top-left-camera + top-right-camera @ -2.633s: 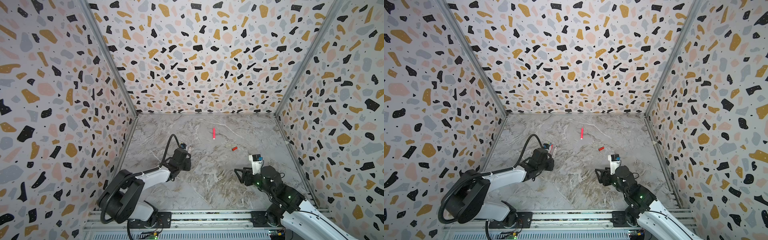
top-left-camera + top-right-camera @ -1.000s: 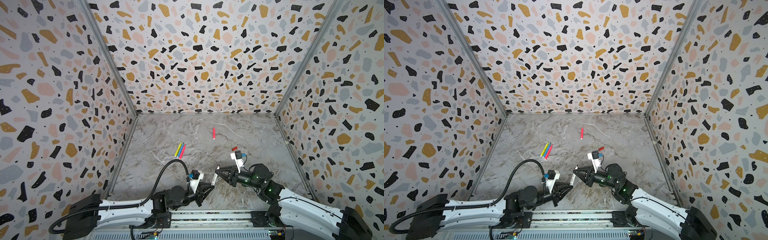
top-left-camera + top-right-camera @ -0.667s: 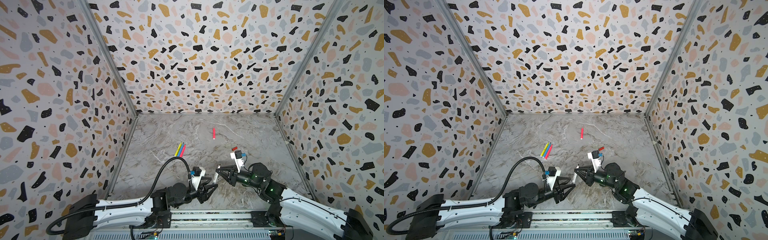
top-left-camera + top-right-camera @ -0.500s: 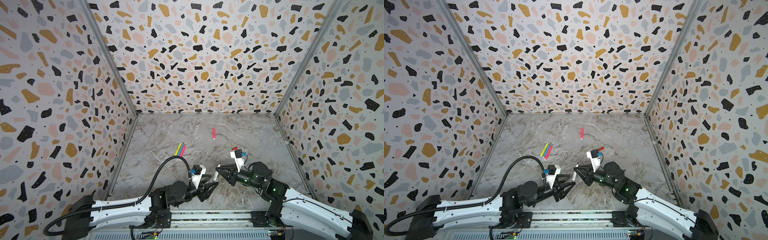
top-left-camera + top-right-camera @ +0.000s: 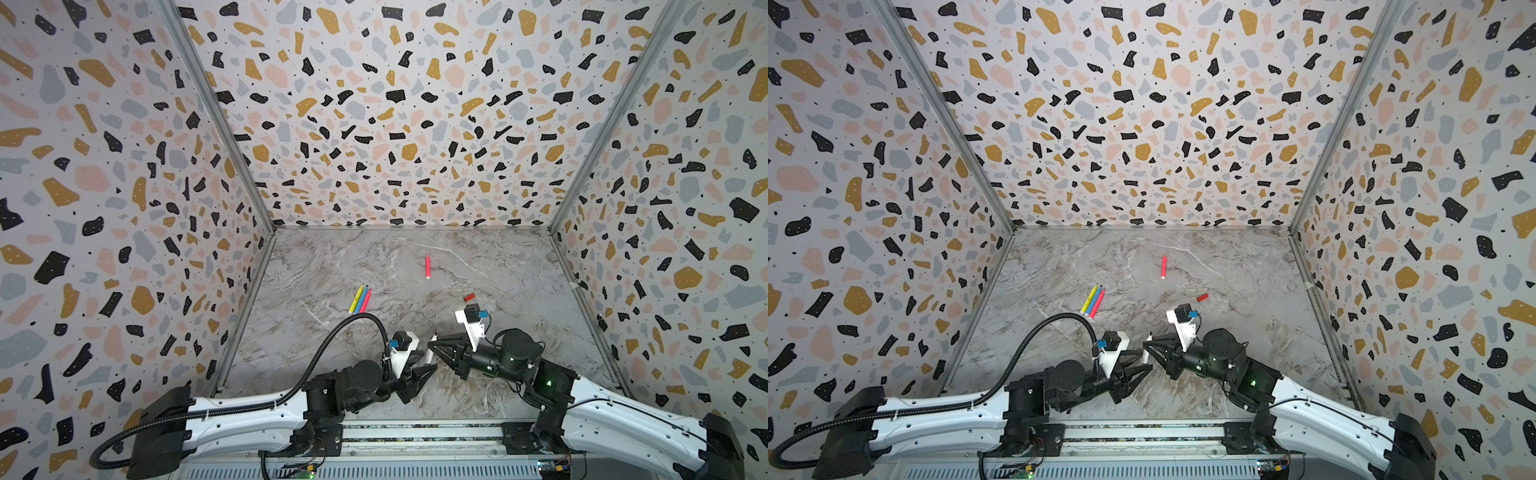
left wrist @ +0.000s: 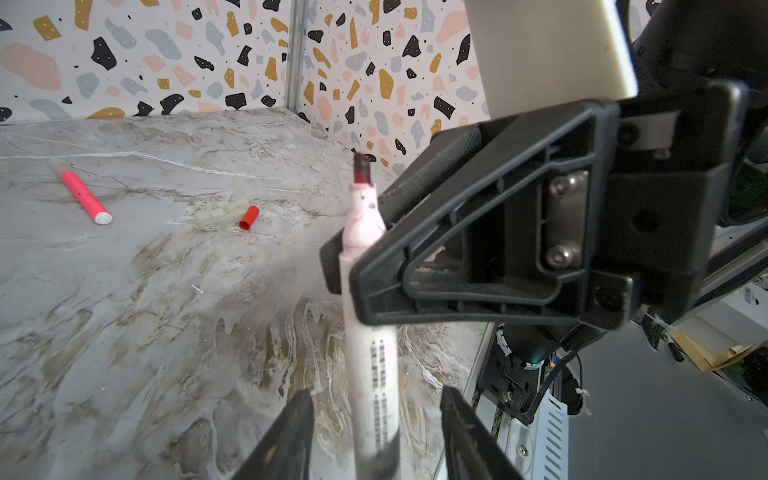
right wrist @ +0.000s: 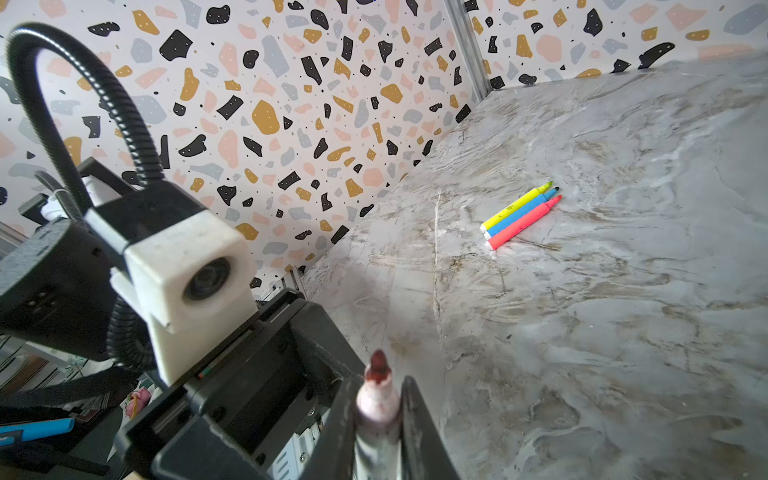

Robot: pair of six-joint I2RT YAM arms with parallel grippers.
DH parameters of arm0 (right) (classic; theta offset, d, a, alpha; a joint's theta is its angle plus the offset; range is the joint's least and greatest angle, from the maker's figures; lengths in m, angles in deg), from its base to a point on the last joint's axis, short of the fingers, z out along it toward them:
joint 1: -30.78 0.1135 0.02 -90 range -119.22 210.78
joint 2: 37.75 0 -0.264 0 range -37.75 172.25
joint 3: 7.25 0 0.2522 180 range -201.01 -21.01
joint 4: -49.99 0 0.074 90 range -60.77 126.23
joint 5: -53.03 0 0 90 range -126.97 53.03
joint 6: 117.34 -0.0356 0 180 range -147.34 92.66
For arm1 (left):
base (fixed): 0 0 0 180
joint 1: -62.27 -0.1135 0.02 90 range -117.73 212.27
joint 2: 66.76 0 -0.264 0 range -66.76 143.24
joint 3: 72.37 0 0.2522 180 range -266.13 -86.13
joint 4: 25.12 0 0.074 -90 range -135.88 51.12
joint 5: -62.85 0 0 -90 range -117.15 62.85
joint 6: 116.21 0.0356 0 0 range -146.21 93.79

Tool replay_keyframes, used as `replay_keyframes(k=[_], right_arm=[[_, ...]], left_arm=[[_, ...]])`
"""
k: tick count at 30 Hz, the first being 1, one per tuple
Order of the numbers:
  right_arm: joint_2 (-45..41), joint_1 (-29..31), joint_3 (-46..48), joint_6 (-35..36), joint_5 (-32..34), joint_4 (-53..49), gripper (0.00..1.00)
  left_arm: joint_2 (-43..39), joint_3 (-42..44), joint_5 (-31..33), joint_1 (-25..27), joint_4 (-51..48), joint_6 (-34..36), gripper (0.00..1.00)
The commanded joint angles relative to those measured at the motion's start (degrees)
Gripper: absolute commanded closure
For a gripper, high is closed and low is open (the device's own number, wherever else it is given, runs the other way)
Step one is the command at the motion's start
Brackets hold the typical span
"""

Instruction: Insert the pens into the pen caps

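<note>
- Bright, even light is filling both top views.
- Right wrist view: pale sheen is washing the table (image 7: 623, 353) at 3 o'clock.
- There, the white pen (image 7: 377, 409) is blurring at 6 o'clock.

From high above the arm bases, we look down and forward across the whole marble floor (image 5: 519, 270) to the back wall (image 5: 395, 124); both top views share nearly the same scene. At the left wrist we sit very close to the white-bodied marker (image 6: 370, 332), facing the far right corner, and share the red pen cap (image 6: 249, 217) and pink pen (image 6: 85, 197) with both top views. At the right wrist, equally close to that marker, we face the left wall, see the left wrist camera (image 7: 187, 270) itself, and share the yellow pen (image 7: 516, 205) with both top views.
</note>
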Motion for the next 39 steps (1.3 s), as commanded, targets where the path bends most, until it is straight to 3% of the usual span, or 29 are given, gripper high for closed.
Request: replay_keyframes(k=[1,14,17,21,27,28,30,31,32,37,39], right_arm=[[-0.4,0.7,-2.1,0.7,0.7,1.1,0.90],[-1.8,1.3,1.2,-1.4,-0.9,7.2,0.90],[-1.8,1.5,1.5,-1.7,-1.0,7.6,0.90],[-2.2,1.6,2.4,-2.5,-1.2,9.3,0.90],[-3.1,1.8,3.2,-3.1,-0.6,9.6,0.89],[-3.4,1.8,3.3,-3.2,-0.3,9.3,0.84],[-4.2,1.8,3.1,-3.3,1.3,8.0,0.61],[-5.1,1.8,3.0,-3.3,3.4,6.4,0.44],[-6.0,1.8,2.9,-3.5,6.6,4.4,0.36],[-7.2,-0.3,-1.4,-6.6,24.2,-14.3,0.30],[-5.5,-4.5,-2.9,-7.4,24.1,-19.5,0.30]], left_arm=[[-0.1,-0.7,0.8,0.2,3.5,0.0,0.54],[0.4,0.2,0.2,0.2,4.6,-1.1,0.60],[0.4,0.2,0.2,0.1,4.6,-1.1,0.72],[0.9,0.0,0.5,0.1,4.0,-1.5,0.99],[0.7,0.3,1.1,0.1,3.4,-1.9,1.00],[0.5,0.4,1.5,0.1,3.1,-2.0,1.00],[-0.2,0.6,2.2,0.1,2.4,-2.0,1.00],[-0.5,0.6,2.9,0.1,1.8,-1.9,1.00],[-0.9,0.7,3.6,0.1,1.0,-1.9,1.00],[-1.9,2.7,6.4,0.1,-1.6,-3.4,1.00],[-1.6,4.1,6.7,0.1,-1.7,-5.1,1.00]])
